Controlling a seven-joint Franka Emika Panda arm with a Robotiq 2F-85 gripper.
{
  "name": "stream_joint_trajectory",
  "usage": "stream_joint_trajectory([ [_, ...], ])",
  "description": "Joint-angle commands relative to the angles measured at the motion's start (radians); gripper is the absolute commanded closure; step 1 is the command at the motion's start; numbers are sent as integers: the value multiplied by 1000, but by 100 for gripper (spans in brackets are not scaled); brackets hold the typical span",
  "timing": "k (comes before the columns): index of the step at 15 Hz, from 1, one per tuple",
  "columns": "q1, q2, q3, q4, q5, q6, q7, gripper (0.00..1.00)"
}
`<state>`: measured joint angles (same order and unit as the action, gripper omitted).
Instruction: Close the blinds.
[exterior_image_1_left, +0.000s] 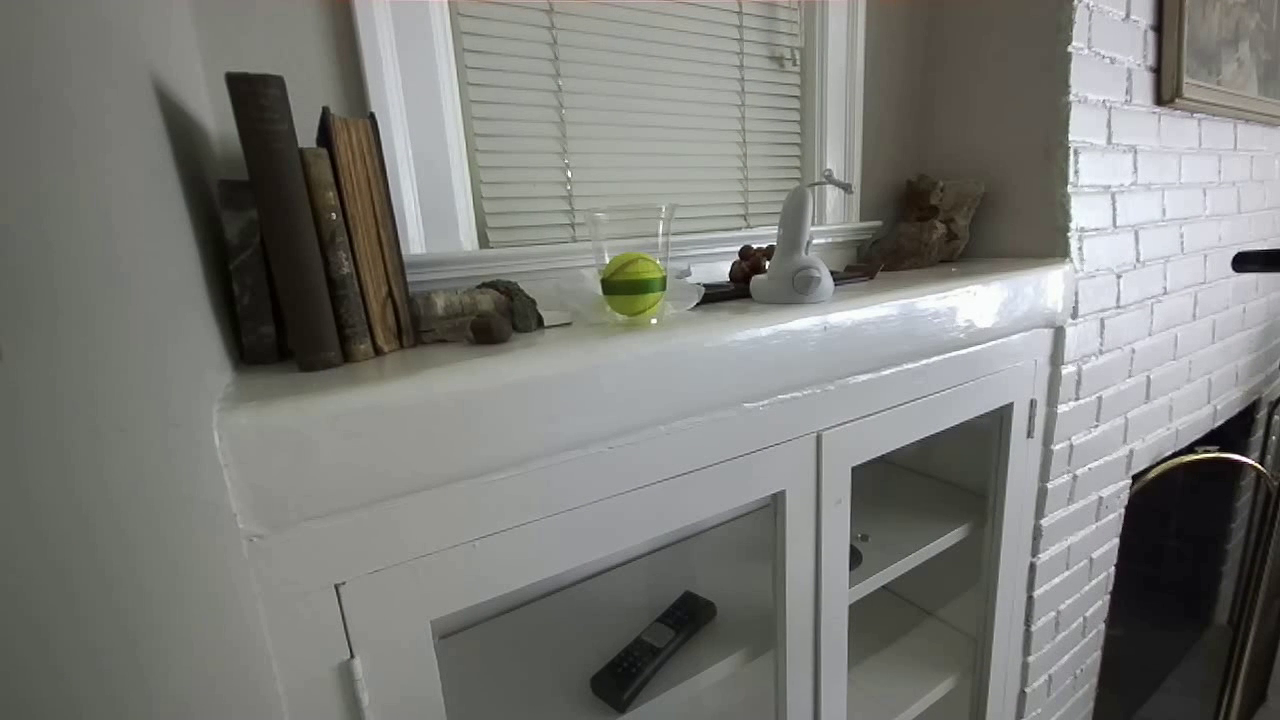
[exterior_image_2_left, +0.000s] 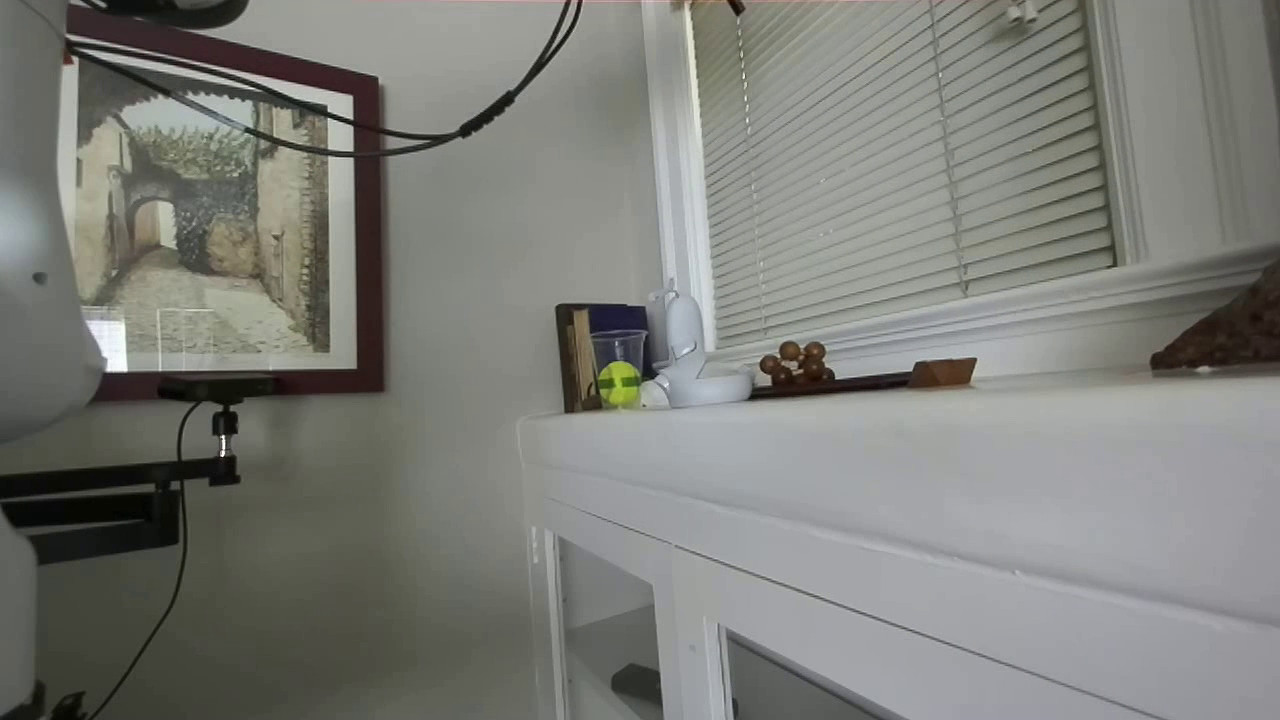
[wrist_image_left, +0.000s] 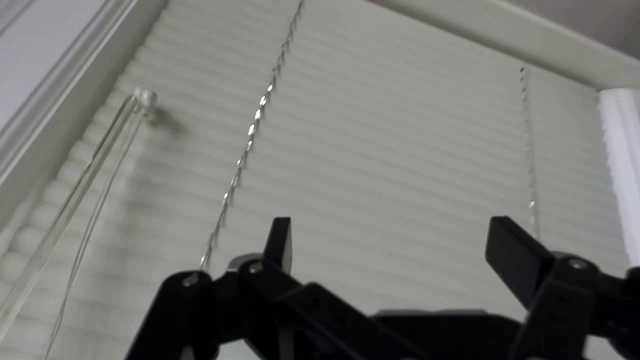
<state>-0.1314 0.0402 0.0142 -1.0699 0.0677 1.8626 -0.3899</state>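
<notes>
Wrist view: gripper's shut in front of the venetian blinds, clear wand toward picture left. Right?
Not quite: the gripper is open, not shut. The wrist view shows its fingers wide apart, with the venetian blinds visible between them. The rest holds: it is in front of the blinds, with the clear wand toward picture left.

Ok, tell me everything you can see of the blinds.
The blinds are off-white, with many thin horizontal slats crossed by ladder cords; the material looks smooth, perhaps metal or plastic. They hang lowered inside the white window frame, down near the sill, apparently tilted mostly shut. A clear rod hangs along one edge. The open gripper is in front; contact is unclear.
</notes>
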Motion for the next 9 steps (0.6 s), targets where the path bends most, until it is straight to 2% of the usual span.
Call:
stream_joint_trajectory([
  [1, -8, -6, -5, 21, 60, -164, 16, 0],
  [2, -11, -8, -8, 19, 72, -201, 20, 0],
  [3, -2, -4, -2, 6, 32, -133, 8, 0],
  [9, -2, -2, -2, 5, 33, -140, 8, 0],
])
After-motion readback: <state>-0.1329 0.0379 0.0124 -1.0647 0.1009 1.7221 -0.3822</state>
